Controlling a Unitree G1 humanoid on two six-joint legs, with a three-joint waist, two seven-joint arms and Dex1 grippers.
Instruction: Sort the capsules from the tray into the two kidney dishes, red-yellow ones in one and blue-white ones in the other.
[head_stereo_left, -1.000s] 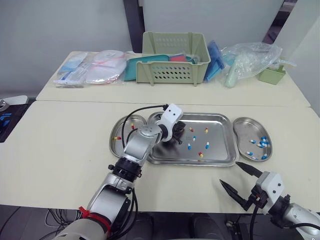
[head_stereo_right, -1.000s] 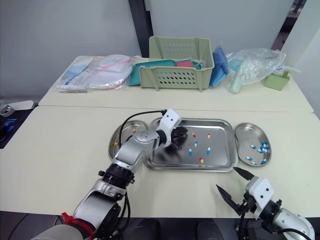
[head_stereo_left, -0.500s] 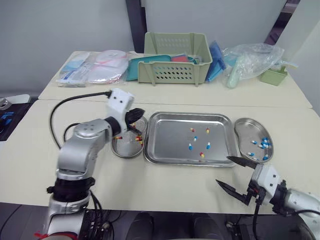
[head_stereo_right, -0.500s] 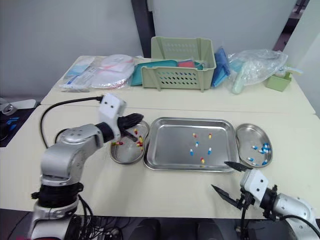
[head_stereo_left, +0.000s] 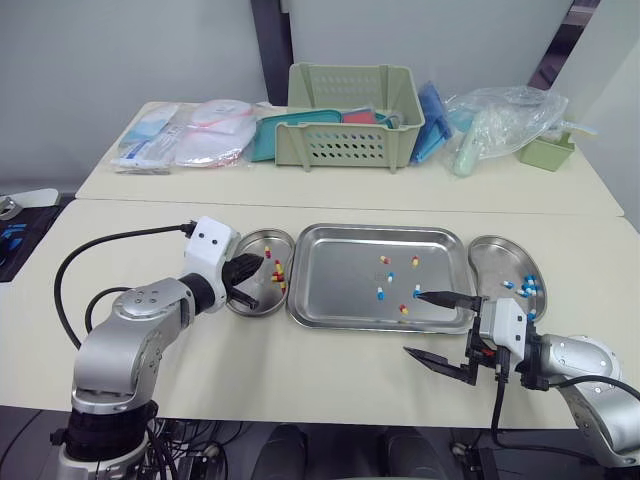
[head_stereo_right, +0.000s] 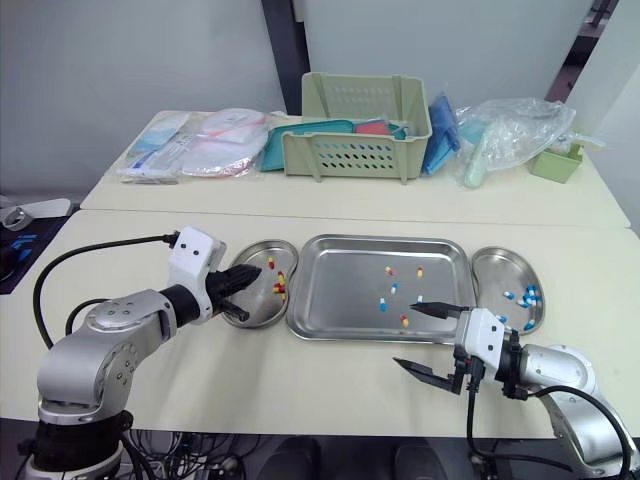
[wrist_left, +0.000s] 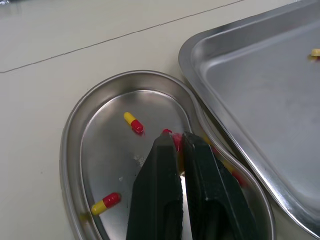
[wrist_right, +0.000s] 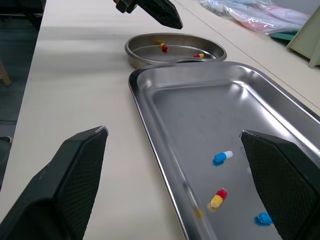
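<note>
Several loose capsules (head_stereo_left: 380, 293), red-yellow and blue-white, lie scattered over the right half of the steel tray (head_stereo_left: 335, 290). Their long axes seem mostly near 12–6, though they are small to judge. The tray sits mid-table with its long axis 9–3. Left kidney dish (head_stereo_left: 262, 234): just beside the tray at its 9 o'clock, long axis 12–6, holding red-yellow capsules (head_stereo_left: 276, 274). Right kidney dish (head_stereo_left: 495, 258): at the tray's 3 o'clock, same axis, holding blue-white capsules (head_stereo_left: 526, 285). Left gripper (wrist_left: 176, 140): over the left dish, fingers drawn almost together on a pinched capsule (wrist_left: 166, 131) whose red end shows at the tips. Right gripper (head_stereo_left: 410, 323): at the tray's 5 o'clock corner, fingers spread wide and empty, one over the tray's raised rim, the other above the table. Surface: cream table (head_stereo_left: 182, 362), a second table (head_stereo_left: 250, 185) abutting at 12 o'clock, with a grey wall (head_stereo_left: 120, 50) behind. On the far table: green basket (head_stereo_left: 350, 115) at 12 o'clock, packaged supplies (head_stereo_left: 190, 135) at 10, clear bag (head_stereo_left: 500, 115) and small green box (head_stereo_left: 545, 150) at 2. Black cable (head_stereo_left: 100, 255): looping at 9 o'clock.
</note>
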